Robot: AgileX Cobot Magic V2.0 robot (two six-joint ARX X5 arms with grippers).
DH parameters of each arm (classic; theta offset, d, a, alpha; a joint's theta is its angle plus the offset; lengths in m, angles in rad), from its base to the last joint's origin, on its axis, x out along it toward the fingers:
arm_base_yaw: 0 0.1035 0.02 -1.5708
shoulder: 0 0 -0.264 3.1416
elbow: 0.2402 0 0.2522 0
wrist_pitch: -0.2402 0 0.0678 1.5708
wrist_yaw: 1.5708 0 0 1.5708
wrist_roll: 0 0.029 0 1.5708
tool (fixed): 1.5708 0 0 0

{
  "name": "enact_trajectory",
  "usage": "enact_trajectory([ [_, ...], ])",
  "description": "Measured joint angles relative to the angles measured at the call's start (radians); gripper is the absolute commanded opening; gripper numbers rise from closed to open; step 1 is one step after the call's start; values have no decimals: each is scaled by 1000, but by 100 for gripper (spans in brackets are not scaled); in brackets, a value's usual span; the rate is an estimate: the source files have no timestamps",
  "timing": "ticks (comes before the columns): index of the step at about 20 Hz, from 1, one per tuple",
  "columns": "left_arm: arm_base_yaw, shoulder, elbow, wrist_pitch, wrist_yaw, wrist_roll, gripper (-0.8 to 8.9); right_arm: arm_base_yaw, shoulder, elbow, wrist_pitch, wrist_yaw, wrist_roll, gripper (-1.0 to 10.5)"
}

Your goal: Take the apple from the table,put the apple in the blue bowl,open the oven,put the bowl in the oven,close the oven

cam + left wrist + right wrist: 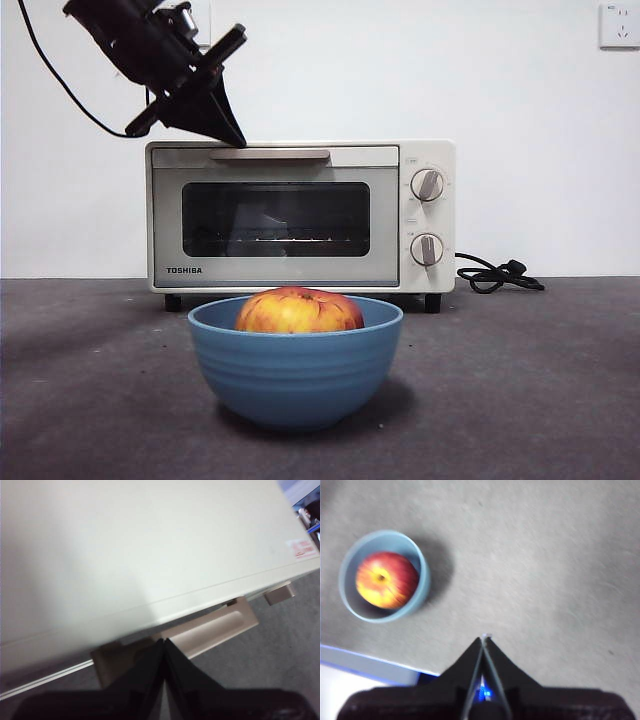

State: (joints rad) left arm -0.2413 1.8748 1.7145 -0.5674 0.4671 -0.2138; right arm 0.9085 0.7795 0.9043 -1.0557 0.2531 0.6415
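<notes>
The red and yellow apple [298, 311] lies inside the blue bowl [295, 375], which stands on the dark grey table [520, 400] in front of the oven [300, 215]. The oven door is closed, with its beige handle [270, 155] along the top edge. My left gripper [236, 137] hangs shut just above the handle's left end; in the left wrist view the left gripper [164, 641] sits right over the handle [210, 627]. My right gripper [484, 639] is shut and held high above the table, with the bowl [350, 600] and apple [386, 580] off to one side of it.
A black power cord [497, 275] lies coiled on the table to the right of the oven. Two round knobs [427, 185] sit on the oven's right panel. A white wall with a socket [619, 25] stands behind.
</notes>
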Motion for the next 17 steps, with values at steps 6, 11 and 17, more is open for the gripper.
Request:
enact_trajectory([
  [6, -5, 3, 21, -74, -4, 10, -6, 0, 1, 0, 60, -24, 2, -7],
  [11, -49, -17, 27, -193, -85, 98, -6, 0, 1, 0, 96, -25, 2, -6],
  [17, -138, -26, 31, -304, -219, 188, -6, 0, 1, 0, 130, -55, 2, -7],
])
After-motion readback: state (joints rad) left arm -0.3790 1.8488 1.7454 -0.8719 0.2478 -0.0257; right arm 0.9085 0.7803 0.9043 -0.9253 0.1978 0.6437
